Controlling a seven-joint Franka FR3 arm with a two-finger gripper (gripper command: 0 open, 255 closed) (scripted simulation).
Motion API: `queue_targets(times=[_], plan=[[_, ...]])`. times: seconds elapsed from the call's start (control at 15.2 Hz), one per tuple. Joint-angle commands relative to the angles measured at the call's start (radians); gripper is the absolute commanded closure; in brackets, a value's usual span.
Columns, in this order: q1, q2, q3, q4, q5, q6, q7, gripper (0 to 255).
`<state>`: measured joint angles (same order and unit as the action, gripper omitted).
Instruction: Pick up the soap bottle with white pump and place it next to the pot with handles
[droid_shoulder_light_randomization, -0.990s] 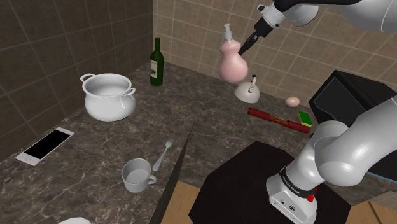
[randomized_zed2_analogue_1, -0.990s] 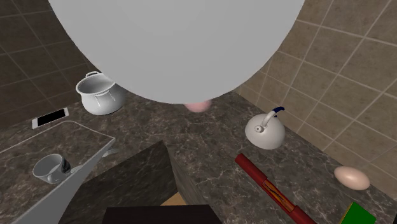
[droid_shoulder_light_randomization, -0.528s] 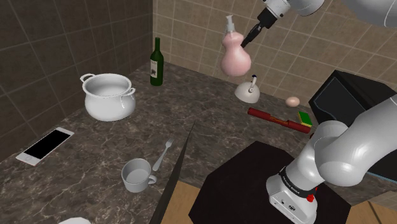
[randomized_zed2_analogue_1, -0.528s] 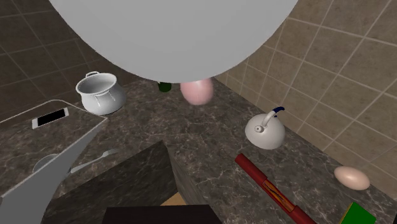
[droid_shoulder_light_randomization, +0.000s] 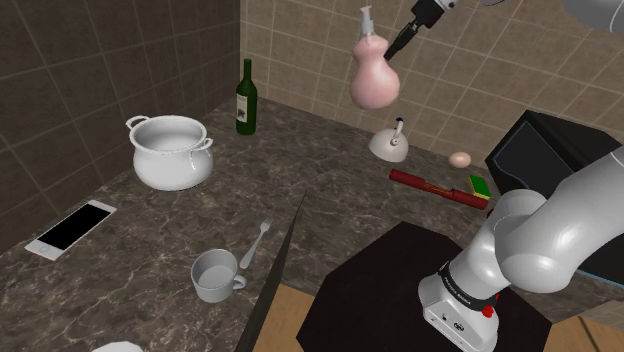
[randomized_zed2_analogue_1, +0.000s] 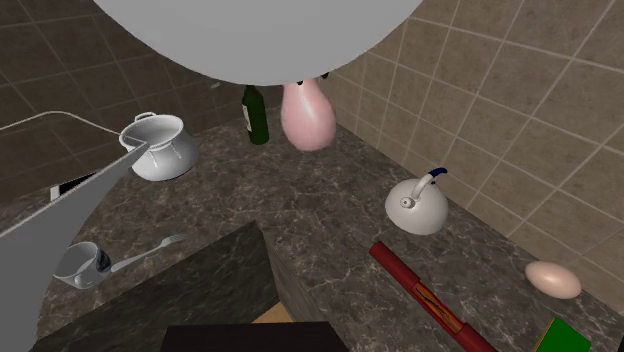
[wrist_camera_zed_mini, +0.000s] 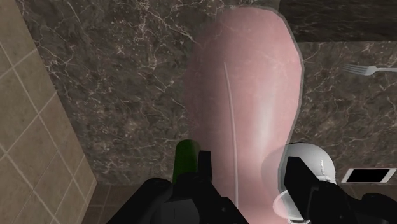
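Observation:
A pink pear-shaped soap bottle with a white pump hangs high above the dark marble counter, in front of the tiled back wall. My black gripper is shut on its neck from the shoulder view's right. In the wrist view the two fingers clasp the pink bottle's neck, with the gripper looking down along it. The bottle also hangs below the arm in the second exterior view. The white pot with handles stands on the counter far to the shoulder view's left, also seen as pot.
A green wine bottle stands behind the pot. A white kettle, an egg, a red stick and a green sponge lie below and right of the bottle. A phone, mug and fork lie nearer.
The gripper has risen with the soap bottle and drifted slightly toward the shoulder view's right. Nothing on the counter has moved.

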<state>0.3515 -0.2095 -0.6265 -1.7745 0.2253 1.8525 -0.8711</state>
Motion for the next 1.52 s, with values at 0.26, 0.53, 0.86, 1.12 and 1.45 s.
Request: queue_targets(times=[0.26, 0.53, 0.86, 1.12, 1.45], plan=[[0.004, 0.026, -0.008, 0.104, 0.011, -0.081, 0.013, 255], [0.037, 0.007, 0.064, 0.071, -0.015, -0.037, 0.114, 255], [0.078, 0.012, 0.144, 0.058, -0.033, 0.008, 0.231, 255], [0.112, 0.038, 0.200, 0.071, -0.042, 0.036, 0.319, 255], [0.154, 0.092, 0.262, 0.117, -0.049, 0.062, 0.423, 255]])
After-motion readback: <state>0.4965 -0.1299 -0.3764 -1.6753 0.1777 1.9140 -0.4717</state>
